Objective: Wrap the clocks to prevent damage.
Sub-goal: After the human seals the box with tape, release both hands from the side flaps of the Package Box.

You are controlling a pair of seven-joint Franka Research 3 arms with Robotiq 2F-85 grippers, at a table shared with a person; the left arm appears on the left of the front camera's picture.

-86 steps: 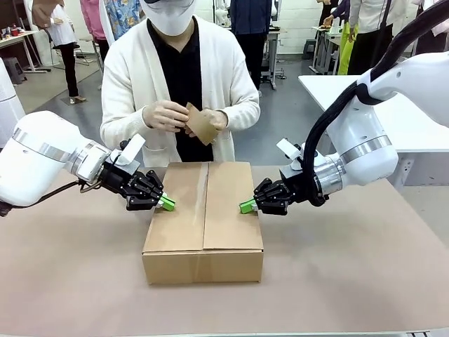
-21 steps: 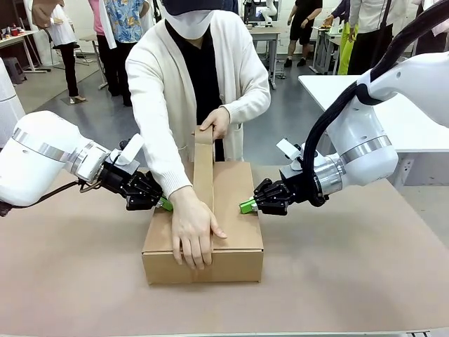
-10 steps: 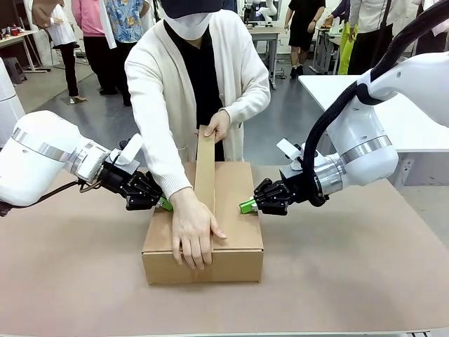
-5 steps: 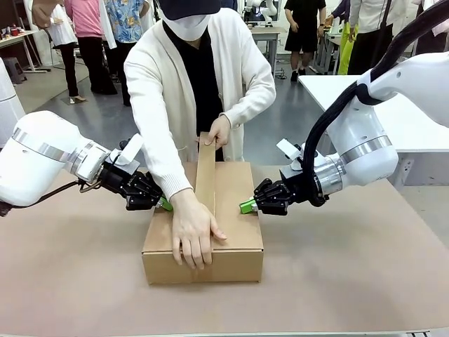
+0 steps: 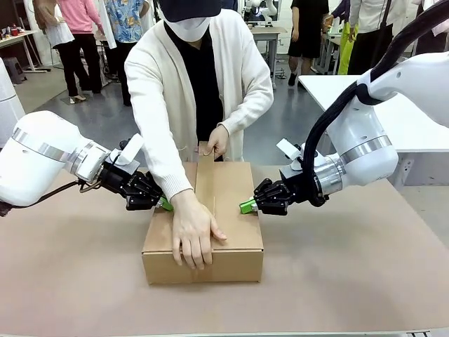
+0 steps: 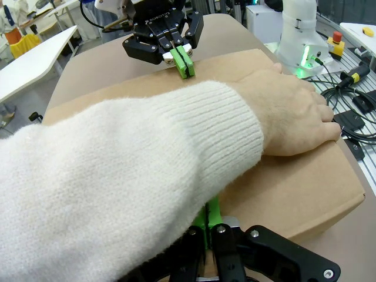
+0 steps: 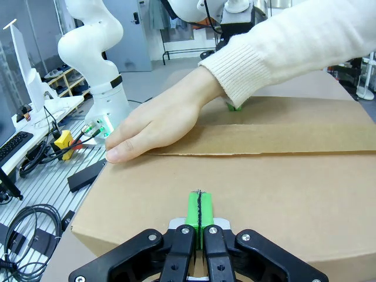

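Box (image 5: 224, 232) x1 under 2 hands, tape strip (image 5: 205, 179) x1; L pincer (image 5: 166, 203), R pincer (image 5: 247, 206) both clenched, empty.

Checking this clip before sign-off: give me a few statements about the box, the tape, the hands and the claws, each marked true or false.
1. The cardboard box has its flaps closed. True.
2. Both claws are shut. True: left claw, right claw.
3. The right claw holds the tape strip. False: the person's hands hold it, one hand pressing it at the near edge, the other hand at the far end.
4. The claws rest on the table. False: their tips press on the box top from both sides.
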